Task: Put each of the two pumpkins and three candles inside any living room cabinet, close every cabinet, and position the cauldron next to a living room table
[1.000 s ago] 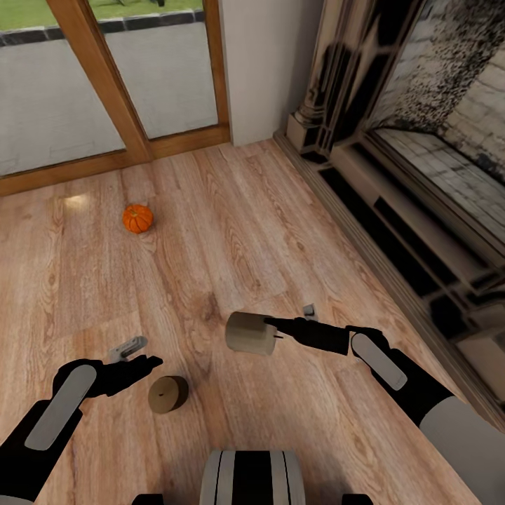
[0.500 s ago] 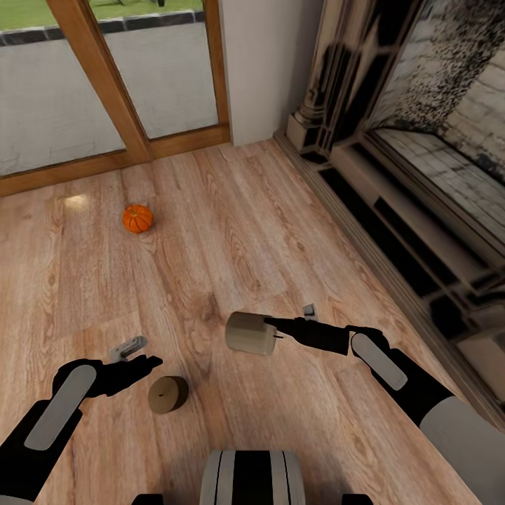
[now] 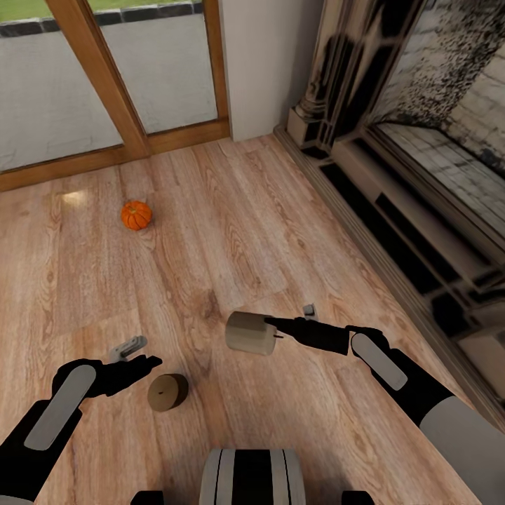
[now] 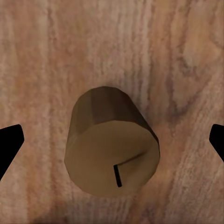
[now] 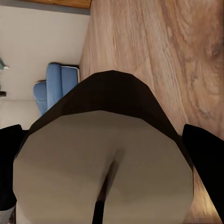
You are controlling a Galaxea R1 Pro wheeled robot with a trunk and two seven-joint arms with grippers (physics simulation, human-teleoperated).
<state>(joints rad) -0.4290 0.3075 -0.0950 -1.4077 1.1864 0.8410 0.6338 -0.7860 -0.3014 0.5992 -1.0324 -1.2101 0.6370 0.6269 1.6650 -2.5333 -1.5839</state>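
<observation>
One small orange pumpkin (image 3: pixel 136 215) sits on the wood floor near the glass door. A brown candle (image 3: pixel 167 393) lies on the floor just beside my left gripper (image 3: pixel 144 353). In the left wrist view that candle (image 4: pixel 109 149) lies between the wide-apart fingertips of the open left gripper (image 4: pixel 112 142), its wick end facing the camera. My right gripper (image 3: pixel 284 317) is shut on a beige candle (image 3: pixel 250 333), held sideways above the floor. In the right wrist view this candle (image 5: pixel 105 154) sits between the right gripper's (image 5: pixel 112 158) fingers, which press on both its sides.
A wood-framed glass door (image 3: pixel 105 77) stands at the back left. A dark, glossy fireplace-like surround (image 3: pixel 393 182) runs along the right wall. A white wall corner (image 3: pixel 259 63) stands between them. A blue sofa (image 5: pixel 53 86) shows far off in the right wrist view.
The whole head picture has shifted slightly upward, so the camera moved. Both grippers and both candles hold the same places; the pumpkin has not moved on the floor.
</observation>
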